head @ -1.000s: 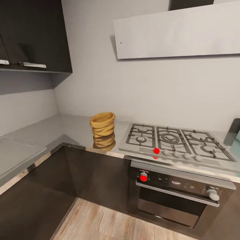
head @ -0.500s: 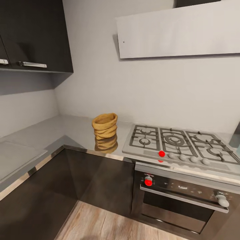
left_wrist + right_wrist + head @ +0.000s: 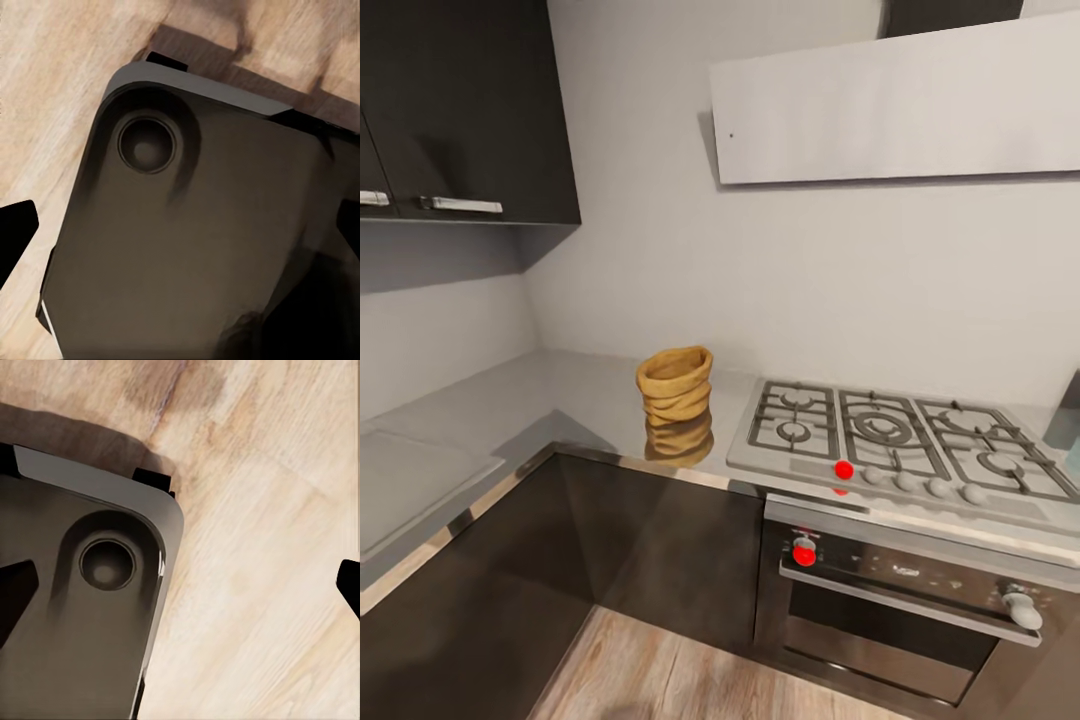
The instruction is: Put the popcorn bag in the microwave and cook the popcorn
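Head view: popcorn bag point(image 3: 675, 385) stands upright at frame centre-left on the grey countertop point(image 3: 480, 410), its rolled rim open upward and its reflection on the glossy slab below it. It sits just beside the left edge of the gas hob point(image 3: 890, 440), not touching it. A steel oven point(image 3: 900, 600) sits under the hob at lower right; one red knob shows on the hob's front strip, another on the oven panel. White hood point(image 3: 895, 100) at upper right, dark wall cabinet point(image 3: 460, 100) at upper left, wood floor point(image 3: 660, 670) along the bottom.

Left wrist view: left hand point(image 3: 184, 225) with dark fingertips at the frame's opposite edges, spread wide, nothing between them; the robot's dark base point(image 3: 187, 240) and floor lie behind.

Right wrist view: right hand point(image 3: 184, 585) likewise spread wide and empty, over base and floor.
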You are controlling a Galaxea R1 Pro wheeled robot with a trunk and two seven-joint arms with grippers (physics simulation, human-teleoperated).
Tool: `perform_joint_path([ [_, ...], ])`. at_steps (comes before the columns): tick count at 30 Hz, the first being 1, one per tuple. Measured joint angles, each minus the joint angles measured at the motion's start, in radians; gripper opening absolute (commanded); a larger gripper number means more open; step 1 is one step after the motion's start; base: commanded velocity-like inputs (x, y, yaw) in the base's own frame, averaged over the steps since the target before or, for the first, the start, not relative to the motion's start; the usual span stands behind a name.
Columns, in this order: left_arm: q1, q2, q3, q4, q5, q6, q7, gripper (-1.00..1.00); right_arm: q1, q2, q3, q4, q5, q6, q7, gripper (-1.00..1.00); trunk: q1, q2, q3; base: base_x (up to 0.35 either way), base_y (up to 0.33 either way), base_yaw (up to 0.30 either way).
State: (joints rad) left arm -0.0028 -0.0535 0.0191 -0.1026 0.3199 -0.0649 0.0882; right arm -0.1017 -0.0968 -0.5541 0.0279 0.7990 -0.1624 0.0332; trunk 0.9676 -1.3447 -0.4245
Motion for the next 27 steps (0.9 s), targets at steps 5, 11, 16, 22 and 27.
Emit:
perform_joint_path([
  [5, 0.0, 0.0, 0.0, 0.0, 0.0, 0.0, -0.001, 1.0, 0.0, 0.0, 0.003, 0.0, 0.003, 0.0, 0.0, 1.0, -0.019, 0.035, 0.016, 0.0, 0.0, 0.0],
  [11, 0.0, 0.0, 0.0, 0.0, -0.001, 0.0, -0.008, 1.0, 0.0, 0.001, 0.003, 0.0, 0.004, 0.0, -0.001, 1.0, -0.042, 0.077, 0.034, 0.0, 0.0, 0.0],
  [16, 0.0, 0.0, -0.002, 0.0, -0.001, 0.001, -0.012, 1.0, 0.0, 0.005, 0.001, 0.0, 0.004, -0.001, 0.0, 1.0, -0.061, 0.112, 0.05, 0.0, 0.0, 0.0],
  [22, 0.0, 0.0, -0.002, 0.0, -0.001, 0.001, -0.012, 1.0, 0.0, 0.008, 0.002, 0.0, 0.0, 0.0, 0.0, 1.0, -0.084, 0.154, 0.069, 0.0, 0.0, 0.0],
  [27, 0.0, 0.0, -0.003, 0.0, -0.001, 0.0, -0.012, 1.0, 0.0, 0.008, 0.002, 0.0, 0.001, -0.001, 0.0, 1.0, -0.104, 0.189, 0.085, 0.0, 0.0, 0.0],
])
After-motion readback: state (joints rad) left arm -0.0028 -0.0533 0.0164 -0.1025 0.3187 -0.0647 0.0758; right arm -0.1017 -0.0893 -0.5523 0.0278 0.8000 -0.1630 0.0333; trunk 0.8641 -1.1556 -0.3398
